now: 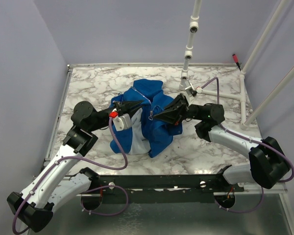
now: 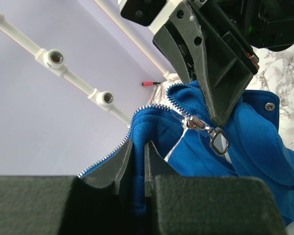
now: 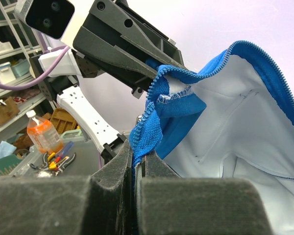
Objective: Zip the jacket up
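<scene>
The blue jacket [image 1: 154, 128] lies bunched in the middle of the table, with its pale lining [image 3: 235, 122] showing. My left gripper [image 2: 138, 147] is shut on a fold of blue fabric beside the zipper teeth [image 2: 152, 105]. Just beyond it hangs the silver zipper pull [image 2: 218, 141], under the tip of the other arm. My right gripper [image 3: 137, 155] is shut on the blue zipper tape at the jacket's edge. From above, the left gripper [image 1: 144, 102] and the right gripper [image 1: 159, 116] meet tip to tip over the jacket's front opening.
A white pipe frame [image 1: 188, 44] stands at the back of the marble table [image 1: 88, 83] and runs down its right side. A small red-tipped object [image 1: 234, 58] sits at the back right corner. Off the table, the right wrist view shows an orange bottle [image 3: 41, 134] and shelves.
</scene>
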Controlling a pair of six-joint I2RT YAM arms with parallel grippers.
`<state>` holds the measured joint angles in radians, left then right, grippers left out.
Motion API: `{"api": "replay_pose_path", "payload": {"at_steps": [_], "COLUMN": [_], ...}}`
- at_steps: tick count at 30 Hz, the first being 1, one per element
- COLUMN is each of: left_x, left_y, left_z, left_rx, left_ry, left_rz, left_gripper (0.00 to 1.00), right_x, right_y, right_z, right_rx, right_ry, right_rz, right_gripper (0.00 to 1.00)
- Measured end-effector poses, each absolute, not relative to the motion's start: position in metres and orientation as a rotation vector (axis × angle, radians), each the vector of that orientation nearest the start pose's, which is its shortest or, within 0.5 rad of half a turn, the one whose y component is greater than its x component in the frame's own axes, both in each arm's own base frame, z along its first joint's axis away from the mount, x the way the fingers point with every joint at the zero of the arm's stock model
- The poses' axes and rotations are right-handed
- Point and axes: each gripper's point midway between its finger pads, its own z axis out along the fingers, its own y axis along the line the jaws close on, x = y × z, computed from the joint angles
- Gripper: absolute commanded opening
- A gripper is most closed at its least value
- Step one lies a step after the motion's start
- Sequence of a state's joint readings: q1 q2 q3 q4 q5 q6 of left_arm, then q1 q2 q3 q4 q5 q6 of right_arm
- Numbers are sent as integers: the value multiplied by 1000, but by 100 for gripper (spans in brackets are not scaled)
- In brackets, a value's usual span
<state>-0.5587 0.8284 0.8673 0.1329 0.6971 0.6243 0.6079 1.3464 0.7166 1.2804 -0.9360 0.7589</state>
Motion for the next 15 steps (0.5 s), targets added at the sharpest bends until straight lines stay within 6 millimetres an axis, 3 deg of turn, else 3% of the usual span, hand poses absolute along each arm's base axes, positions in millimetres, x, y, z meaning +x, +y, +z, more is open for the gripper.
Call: {"api": "replay_pose_path", "payload": {"at_steps": [15], "left_x": [213], "left_y": [-244], "left_z": [383], "left_rx": [1221], "left_ry": [784], "left_rz": [-430], "left_gripper": [0], "right_x": [187], "right_y": [319], "right_z": [352], "right_rx": [-873], "right_ry": [1016], "right_rz": [1581], "right_gripper": [1]}}
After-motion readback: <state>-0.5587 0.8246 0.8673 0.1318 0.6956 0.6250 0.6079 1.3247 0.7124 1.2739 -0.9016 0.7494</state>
